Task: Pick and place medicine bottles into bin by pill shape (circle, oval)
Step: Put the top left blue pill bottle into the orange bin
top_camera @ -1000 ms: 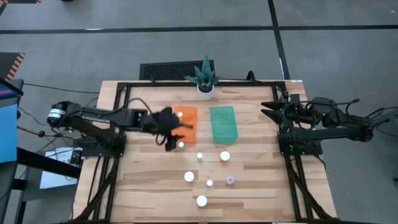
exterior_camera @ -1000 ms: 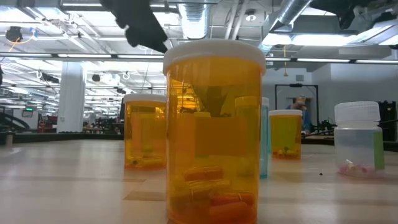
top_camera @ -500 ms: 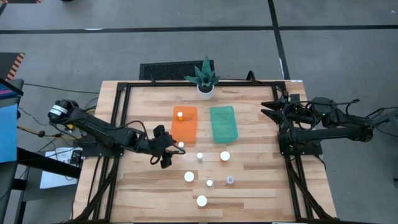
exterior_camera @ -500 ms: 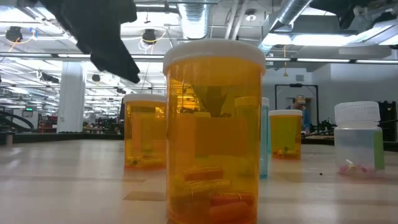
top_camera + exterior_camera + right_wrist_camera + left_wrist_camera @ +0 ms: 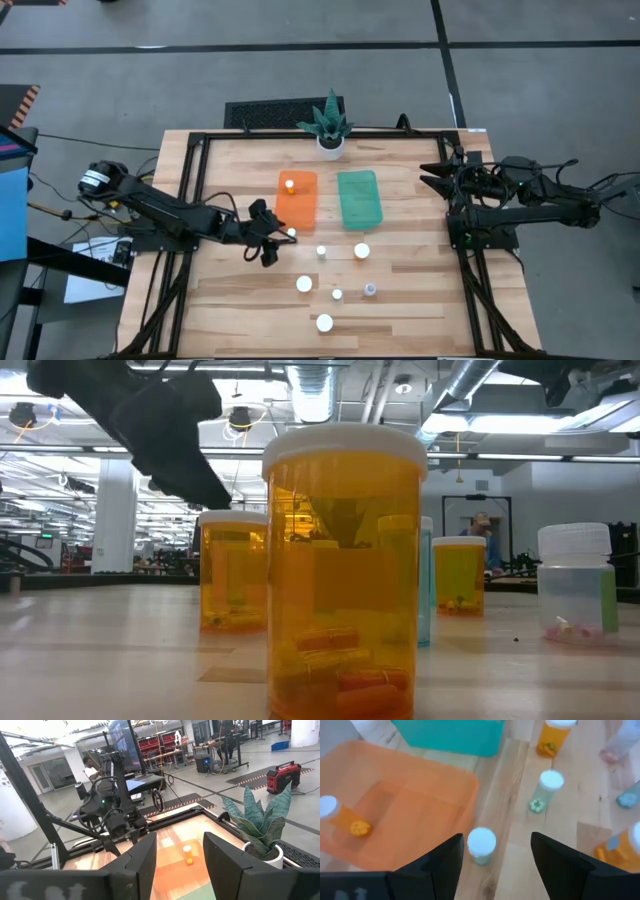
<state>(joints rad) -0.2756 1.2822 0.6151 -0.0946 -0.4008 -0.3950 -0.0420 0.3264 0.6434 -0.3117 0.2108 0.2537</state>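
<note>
— High view first: what are the materials on the pale wooden plank table (image 5: 230,300)?

— Two smooth rectangular plastic bins with rounded corners lie side by side, the orange bin (image 5: 297,200) and the green bin (image 5: 360,198). Inside the orange one stands one amber medicine bottle with a round white cap (image 5: 289,183). Behind the bins is a spiky green plant in a white pot (image 5: 329,126).

— And the other bottles?

— Seven stand on the wood nearer the front. One small white-capped bottle (image 5: 291,233) is just beside the front corner of the orange bin. In the left wrist view it (image 5: 481,845) sits between the two dark fingers, with nothing between it and the gripper. In the low view a big translucent amber cylinder with oval capsules (image 5: 344,570) blocks most of the others.

— What does the left gripper (image 5: 268,240) do?

— It hovers near that small bottle with the fingers spread apart, and grasps nothing.

— The right gripper (image 5: 432,173)?

— It waits at the right edge of the table, also spread and empty, as its wrist view shows.
</note>
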